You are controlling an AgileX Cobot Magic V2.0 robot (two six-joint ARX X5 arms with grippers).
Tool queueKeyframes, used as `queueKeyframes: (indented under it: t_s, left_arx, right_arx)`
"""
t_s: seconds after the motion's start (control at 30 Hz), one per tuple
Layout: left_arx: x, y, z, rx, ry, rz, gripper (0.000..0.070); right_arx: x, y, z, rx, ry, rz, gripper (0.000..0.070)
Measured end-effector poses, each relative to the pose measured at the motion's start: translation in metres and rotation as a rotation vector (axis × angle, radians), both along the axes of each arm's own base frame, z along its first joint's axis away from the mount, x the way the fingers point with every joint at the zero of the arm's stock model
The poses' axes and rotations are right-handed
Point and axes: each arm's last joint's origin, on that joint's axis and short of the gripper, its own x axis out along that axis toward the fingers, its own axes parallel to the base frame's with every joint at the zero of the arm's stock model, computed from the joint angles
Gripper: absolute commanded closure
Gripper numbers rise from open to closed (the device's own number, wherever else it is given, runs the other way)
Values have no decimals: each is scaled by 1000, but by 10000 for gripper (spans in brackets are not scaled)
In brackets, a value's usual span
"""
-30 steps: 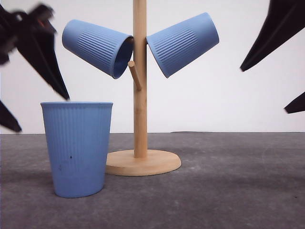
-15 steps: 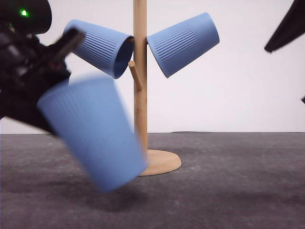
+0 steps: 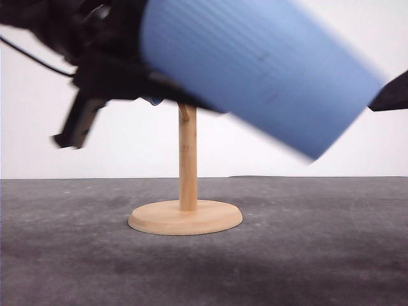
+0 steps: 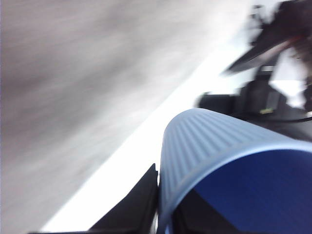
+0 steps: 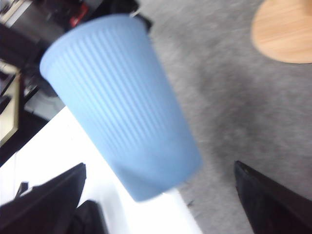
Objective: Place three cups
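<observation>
One light-blue ribbed cup (image 3: 261,70) hangs high in the air, tipped on its side and blurred, its base pointing right and close to the front camera. My left gripper (image 3: 137,76) is shut on its rim; in the left wrist view a finger (image 4: 139,204) presses the outside of the cup (image 4: 204,141) wall at the rim. The right wrist view has the same cup (image 5: 122,102) between and beyond my right gripper (image 5: 161,204), whose fingers stand wide apart and open. The other cups are hidden behind the raised one.
A wooden rack stands mid-table on a round base (image 3: 185,218) with its pole (image 3: 187,159) rising behind the raised cup; the base (image 5: 285,29) also lies in the right wrist view. Dark grey tabletop (image 3: 306,255) spreads around it. My right arm's tip (image 3: 394,94) is at the right edge.
The left gripper closed on the cup that stood on the table, then swung it up and to the right, tipping it sideways. It now covers the two hanging cups.
</observation>
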Motion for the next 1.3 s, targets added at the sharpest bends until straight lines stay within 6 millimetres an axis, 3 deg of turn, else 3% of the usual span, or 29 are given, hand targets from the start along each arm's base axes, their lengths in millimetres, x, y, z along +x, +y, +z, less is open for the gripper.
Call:
queueKeyframes:
  t_s: [0.37, 0.43, 0.57, 0.63, 0.77, 0.83, 1.03, 1.13, 1.3]
  left_arx:
    - [-9, -44, -12, -50, 69, -70, 699]
    - [-10, -51, -9, -84, 68, -92, 699]
    - [-10, -54, -6, -111, 67, -92, 697]
    - [-9, -53, -6, -109, 75, -90, 645]
    - [-5, -49, -5, -136, 112, -120, 363]
    - [-3, -48, -5, -144, 125, -132, 282]
    - [12, -37, -3, -193, 152, -156, 223]
    - [24, -23, -3, -210, 156, -141, 182]
    - [33, 10, 11, -203, 104, -64, 178]
  right_arx:
    - [-9, 12, -1, -36, -47, 105, 87]
    - [-10, 13, -1, -45, -53, 108, 129]
    - [-11, 14, -2, -58, -41, 115, 290]
    - [-12, 14, -2, -59, -38, 116, 302]
    - [-11, 13, 1, -58, -29, 99, 302]
    - [-11, 13, 3, -53, -20, 90, 302]
    - [-11, 14, 5, -38, 101, 26, 301]
    - [-11, 14, 4, -25, 206, -15, 301]
    - [-7, 19, 1, 2, 448, -40, 301]
